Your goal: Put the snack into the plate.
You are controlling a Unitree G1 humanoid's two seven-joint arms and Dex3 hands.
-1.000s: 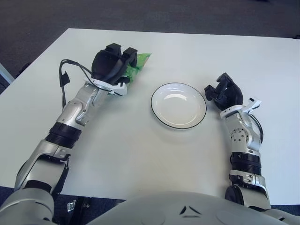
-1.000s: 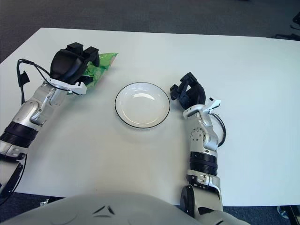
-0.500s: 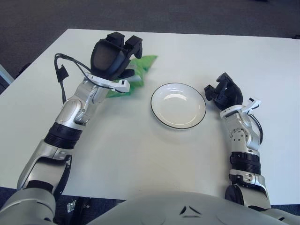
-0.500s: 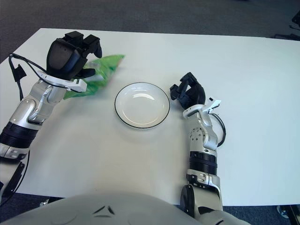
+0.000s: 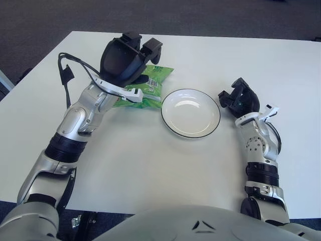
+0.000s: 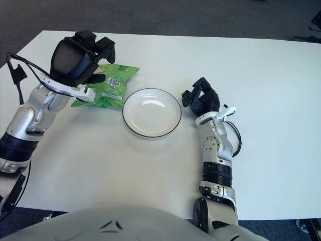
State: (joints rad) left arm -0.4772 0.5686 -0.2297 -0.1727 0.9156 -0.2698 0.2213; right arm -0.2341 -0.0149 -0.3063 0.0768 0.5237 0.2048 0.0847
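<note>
- Left hand (image 5: pixel 131 63): positioned over the left half of the white table (image 5: pixel 150 165), fingers empty above the green snack bag (image 5: pixel 150 90).
- Snack bag: lying on the table below the left hand, its right end just beside the left rim of the plate (image 5: pixel 190 113).
- Plate: white with a dark rim, located at the table centre, nothing inside it.
- Right hand (image 5: pixel 239 98): shows just right of the plate, fingers curled, holding nothing.
</note>
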